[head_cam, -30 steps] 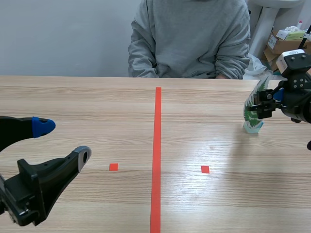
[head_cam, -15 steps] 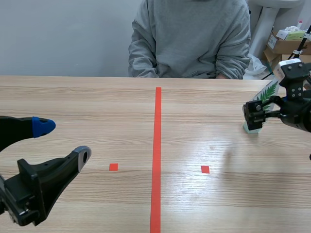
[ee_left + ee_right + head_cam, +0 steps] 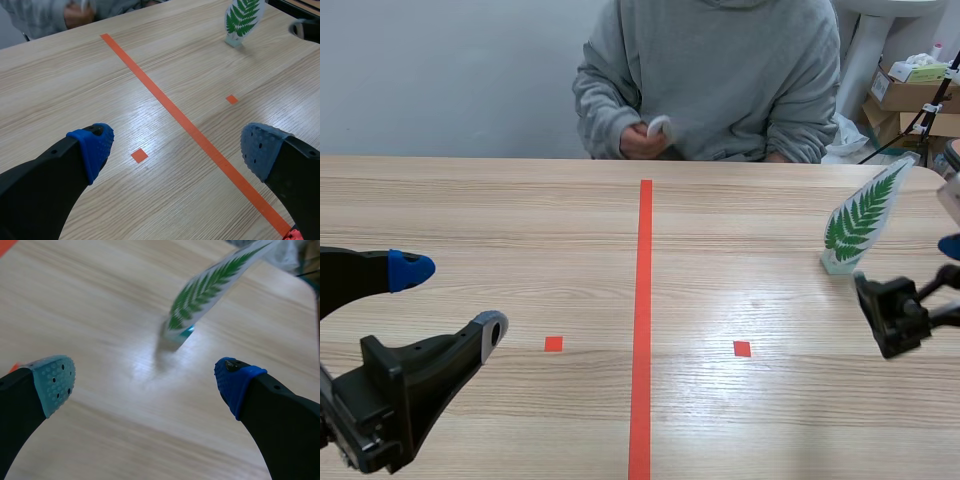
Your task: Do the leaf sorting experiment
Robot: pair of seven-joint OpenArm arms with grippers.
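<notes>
A green fern leaf card (image 3: 860,222) stands upright in a small pale base at the far right of the table; it also shows in the left wrist view (image 3: 242,21) and ahead of my right gripper (image 3: 212,282). My right gripper (image 3: 928,285) hangs open a little nearer than the card, nothing between its fingers (image 3: 145,385). My left gripper (image 3: 448,300) stays open well above the table at the near left (image 3: 177,145), holding nothing. A person (image 3: 710,70) sits across the table with something small and white in one hand (image 3: 655,128).
A long orange-red tape line (image 3: 643,320) runs down the table's middle, with a small tape square on each side (image 3: 553,344) (image 3: 742,349). Cardboard boxes (image 3: 910,95) stand on the floor beyond the table's far right corner.
My right gripper has let go of the fern card and drawn back toward the near right. The card now stands free. The person's hand has come up holding a small white thing.
</notes>
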